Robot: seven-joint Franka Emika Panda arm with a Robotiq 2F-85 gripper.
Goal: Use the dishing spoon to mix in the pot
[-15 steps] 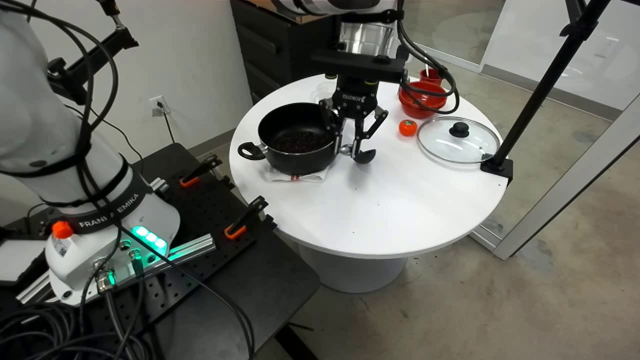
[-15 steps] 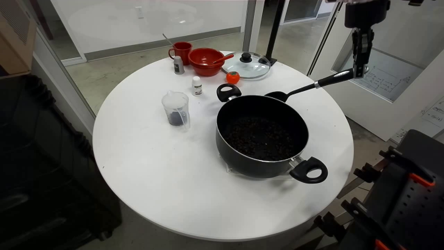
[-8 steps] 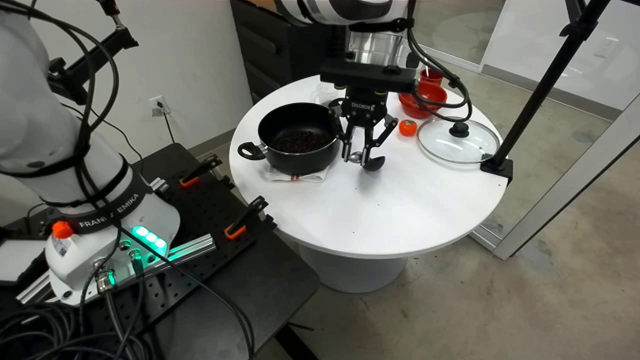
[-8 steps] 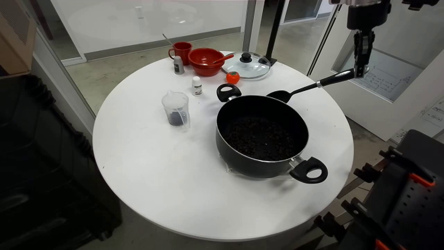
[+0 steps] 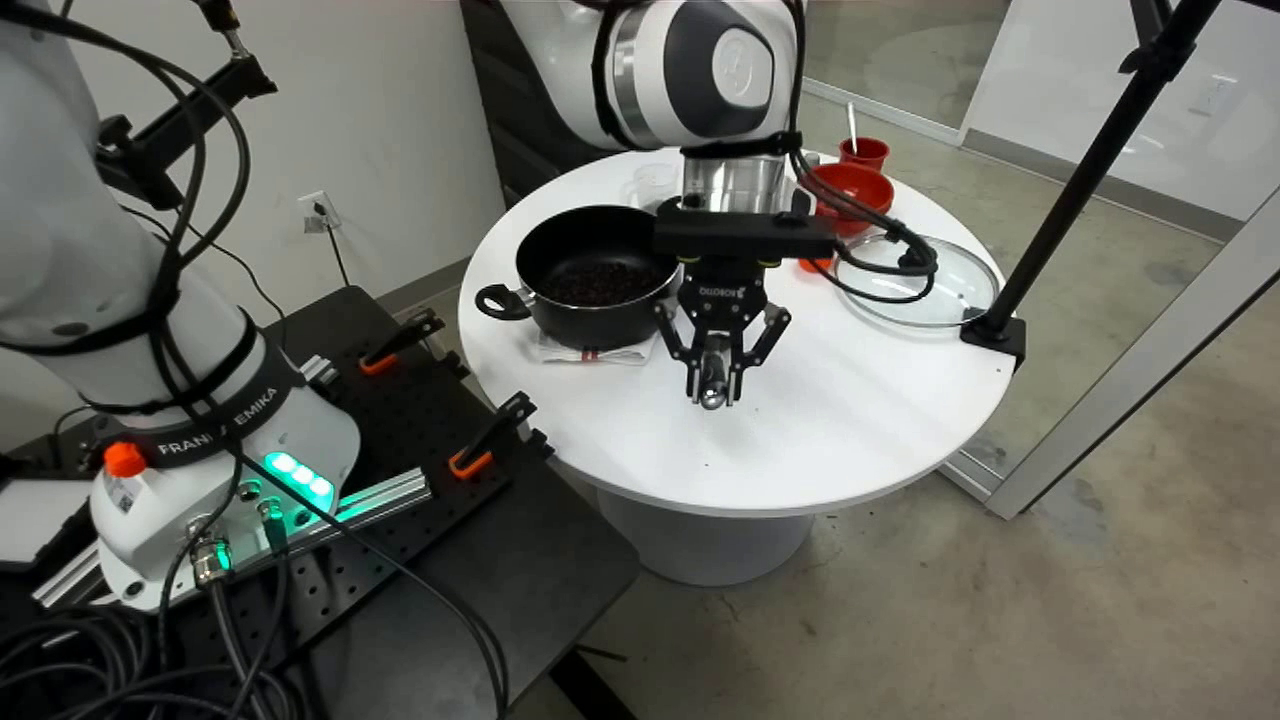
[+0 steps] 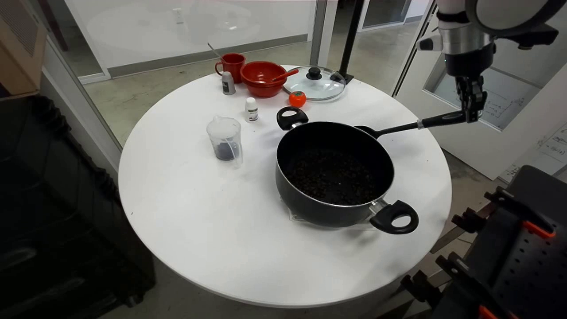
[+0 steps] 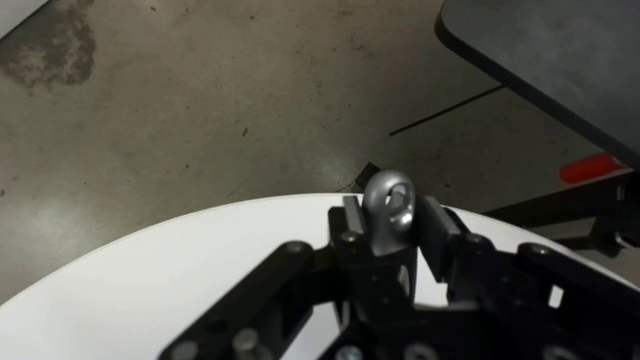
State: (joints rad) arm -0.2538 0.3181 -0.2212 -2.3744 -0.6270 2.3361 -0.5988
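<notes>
Across a smooth, round white surface [image 6: 190,230], from left to right in an exterior view: a clear measuring jug [image 6: 223,133] with something dark low inside; a small grey container [image 6: 228,85] with a rounded top; a glossy red mug [image 6: 233,70], a thin pale stick [image 6: 214,50] leaning out of it; a small white capped bottle [image 6: 251,111]; a red bowl [image 6: 263,91] with curved walls and a red-handled utensil [image 6: 285,74] across its rim; a round orange-red tomato [image 6: 297,99]; and a clear glass lid [image 6: 315,89], flat and round, with a black knob. Next, on a white cloth [image 5: 630,353], stands the pot [image 6: 314,210], deep, round and black, with a thin shiny rim, two looped handles and grainy dark pieces spread across its floor. Just beyond its rim, to the right, is the dishing spoon [image 6: 427,122]: black, slender, outside the pot, sloping up toward its handle, its head partly hidden behind the rim. At far right is my claw [image 6: 472,115], pinching that handle near its end. In the wrist view, the handle's smooth silver looped tip sits between my flat grey pads [image 7: 354,214]; I cannot tell whether the head touches the surface.
</notes>
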